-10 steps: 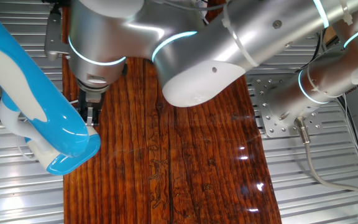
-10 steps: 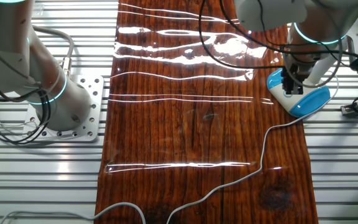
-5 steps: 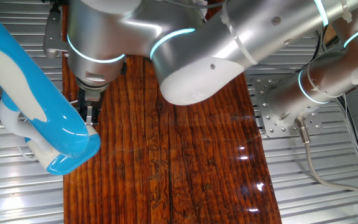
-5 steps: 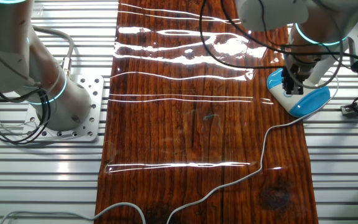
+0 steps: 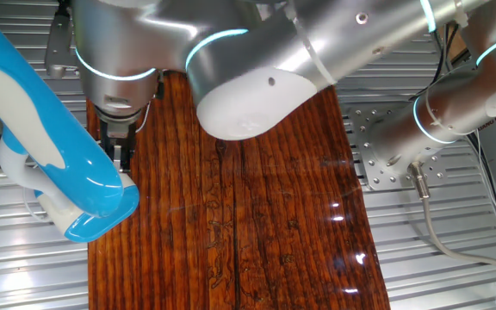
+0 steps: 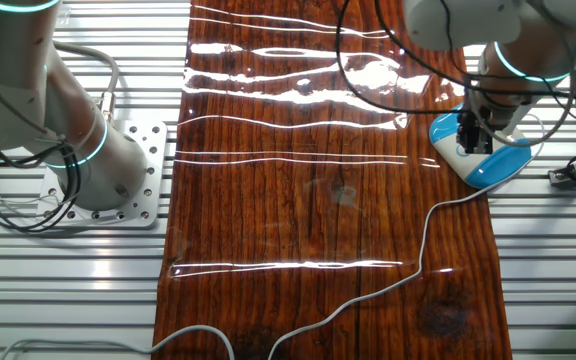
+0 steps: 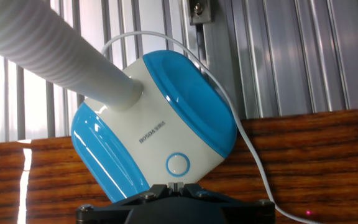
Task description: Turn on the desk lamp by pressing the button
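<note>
The desk lamp (image 7: 157, 124) is shiny blue and white plastic with a bumpy white neck. Its round base sits half on the dark wooden board (image 6: 318, 200), half on grey metal slats (image 7: 291, 56). The claw (image 6: 481, 135) hangs over the base; it is closed.

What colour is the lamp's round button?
White with a thin blue ring, on the desk lamp base's white band; hand view shows the button best.

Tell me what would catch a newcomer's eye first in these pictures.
The glossy sky-blue and white desk lamp fills the hand view, its round button just ahead of the gripper. In one fixed view, the silver robot arm with glowing cyan rings looms over the shiny wooden board. A thin white cord snakes across that board in the other fixed view.
</note>
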### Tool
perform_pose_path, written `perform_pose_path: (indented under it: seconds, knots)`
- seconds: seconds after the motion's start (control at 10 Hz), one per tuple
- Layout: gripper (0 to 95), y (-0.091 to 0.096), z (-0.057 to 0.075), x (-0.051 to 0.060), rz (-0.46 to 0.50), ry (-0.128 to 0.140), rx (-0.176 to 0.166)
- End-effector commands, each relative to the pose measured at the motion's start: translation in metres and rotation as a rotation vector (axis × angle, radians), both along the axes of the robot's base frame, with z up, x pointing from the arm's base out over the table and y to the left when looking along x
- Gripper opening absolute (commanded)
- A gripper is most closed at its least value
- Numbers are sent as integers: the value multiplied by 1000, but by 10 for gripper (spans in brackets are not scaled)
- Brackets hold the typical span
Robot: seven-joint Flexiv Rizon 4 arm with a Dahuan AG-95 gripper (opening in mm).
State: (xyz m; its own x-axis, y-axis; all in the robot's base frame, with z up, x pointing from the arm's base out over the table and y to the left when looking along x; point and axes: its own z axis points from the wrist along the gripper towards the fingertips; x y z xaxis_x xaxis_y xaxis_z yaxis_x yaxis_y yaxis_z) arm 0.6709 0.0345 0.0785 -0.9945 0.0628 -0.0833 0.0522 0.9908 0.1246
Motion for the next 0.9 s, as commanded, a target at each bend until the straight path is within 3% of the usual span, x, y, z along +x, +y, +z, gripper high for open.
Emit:
perform_pose_path:
  seconds: [0.1,0.3,0.5,0.9]
  knots:
    - [0,0,0,-2,14,1,-13]
    - [0,0,0,-2,18,16,-33]
    - [0,0,0,-2,7,14,-62]
    - [0,0,0,-2,-25,9,-62]
